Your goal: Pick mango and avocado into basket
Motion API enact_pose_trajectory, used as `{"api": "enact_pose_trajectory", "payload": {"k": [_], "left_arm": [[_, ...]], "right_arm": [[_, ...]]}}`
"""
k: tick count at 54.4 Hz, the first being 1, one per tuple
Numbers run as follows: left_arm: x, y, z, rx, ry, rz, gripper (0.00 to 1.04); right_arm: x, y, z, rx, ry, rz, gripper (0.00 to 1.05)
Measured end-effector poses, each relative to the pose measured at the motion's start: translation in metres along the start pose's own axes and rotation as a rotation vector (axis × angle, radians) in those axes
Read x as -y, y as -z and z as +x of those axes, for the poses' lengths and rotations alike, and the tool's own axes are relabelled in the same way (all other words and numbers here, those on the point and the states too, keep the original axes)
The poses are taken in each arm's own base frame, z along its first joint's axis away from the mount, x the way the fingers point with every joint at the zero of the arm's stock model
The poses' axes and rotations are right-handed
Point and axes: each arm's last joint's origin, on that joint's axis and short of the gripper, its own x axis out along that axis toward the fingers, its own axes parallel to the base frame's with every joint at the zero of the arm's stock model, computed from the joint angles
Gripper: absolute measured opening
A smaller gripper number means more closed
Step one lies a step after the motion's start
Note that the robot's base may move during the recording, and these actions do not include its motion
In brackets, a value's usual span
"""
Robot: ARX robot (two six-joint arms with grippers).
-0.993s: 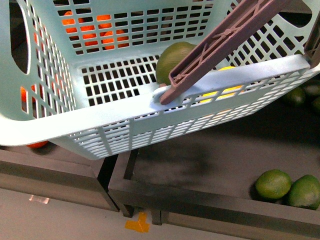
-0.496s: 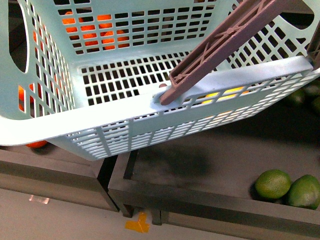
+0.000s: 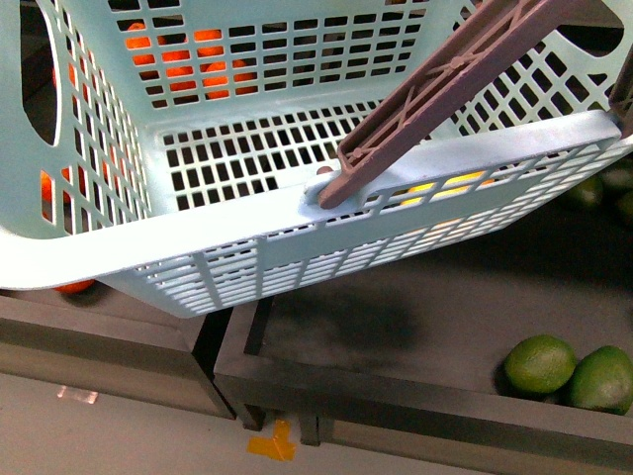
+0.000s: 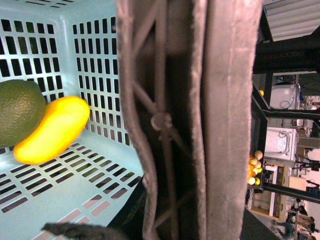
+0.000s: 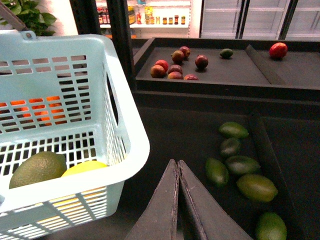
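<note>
avocado point(image 4: 17, 112) gone from front view, touching mango point(image 4: 52, 131) in basket point(image 3: 198, 233) | right jaws clenched, empty | left jaws: cannot tell

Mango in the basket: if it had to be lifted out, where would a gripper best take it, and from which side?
Probably across its narrow middle, coming down through the open top of the basket. The mango lies on its side on the slotted floor, so its short width suits the jaws. The avocado crowds one end, and the lattice walls block any sideways approach.
</note>
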Motion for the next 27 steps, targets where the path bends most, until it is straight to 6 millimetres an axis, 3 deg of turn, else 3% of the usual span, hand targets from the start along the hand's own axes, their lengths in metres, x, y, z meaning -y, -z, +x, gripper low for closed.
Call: {"api": "enact_pose_trajectory", "payload": {"k": [13,27], "left_arm": [[0.0,0.0,0.0,0.0,0.0,0.0,0.16],[0.0,0.0,0.0,0.001,0.0,0.0,0.16]], "right_arm": [[0.0,0.009,-0.011,0.013,0.0,0.0,0.02],[0.0,0.006,-0.019,0.022,-0.002,0.0,0.02]]}}
